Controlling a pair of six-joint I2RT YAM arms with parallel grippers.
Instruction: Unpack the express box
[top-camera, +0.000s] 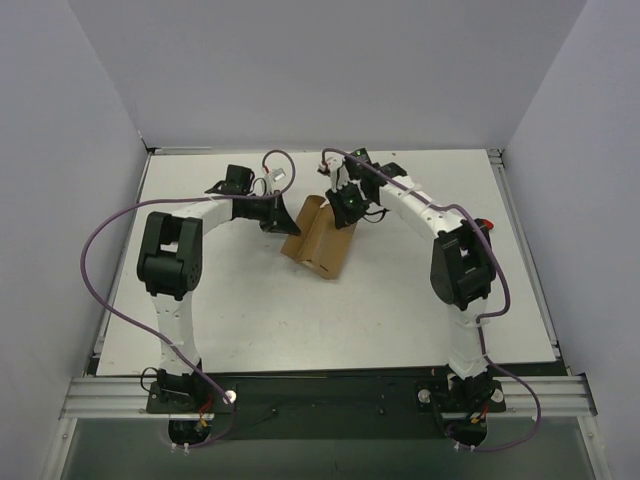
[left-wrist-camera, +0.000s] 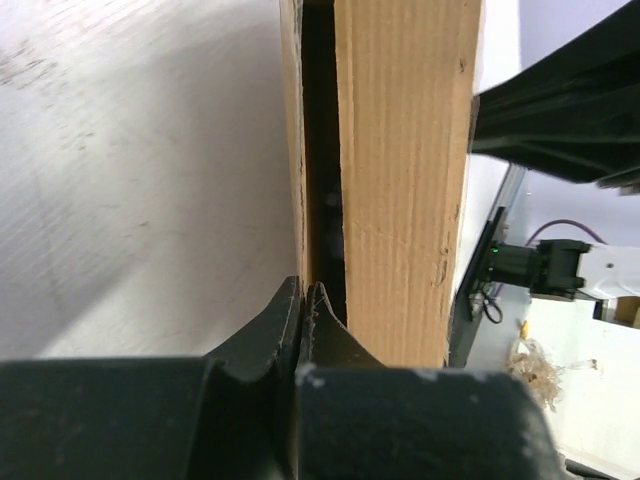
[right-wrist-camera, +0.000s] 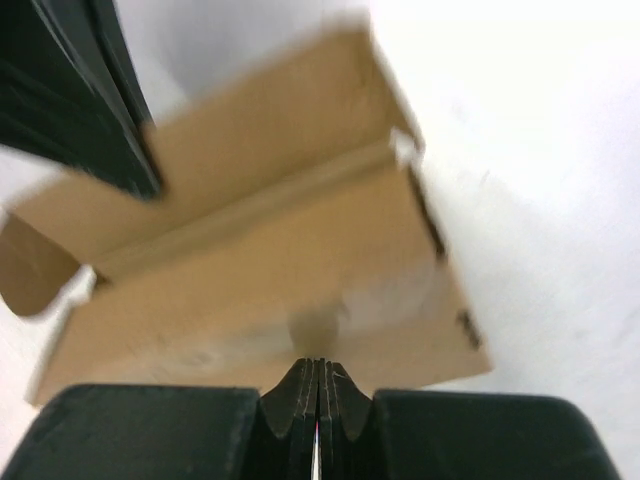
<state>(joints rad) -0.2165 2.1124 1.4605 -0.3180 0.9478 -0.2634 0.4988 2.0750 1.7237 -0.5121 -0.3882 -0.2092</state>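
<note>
The express box (top-camera: 318, 240), a small plain brown cardboard carton, lies slantwise near the middle of the table (top-camera: 250, 320), closer to the far edge, with its far-end flaps apparently folded open.

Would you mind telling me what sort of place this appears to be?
Most likely a robotics lab test cell: a white table enclosed by plain walls, a metal mounting rail along its near edge, and an express box.

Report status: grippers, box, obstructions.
Left gripper shut on express box flap. Right gripper shut, at the box. Flaps open, contents unseen. No obstruction seen.
</note>
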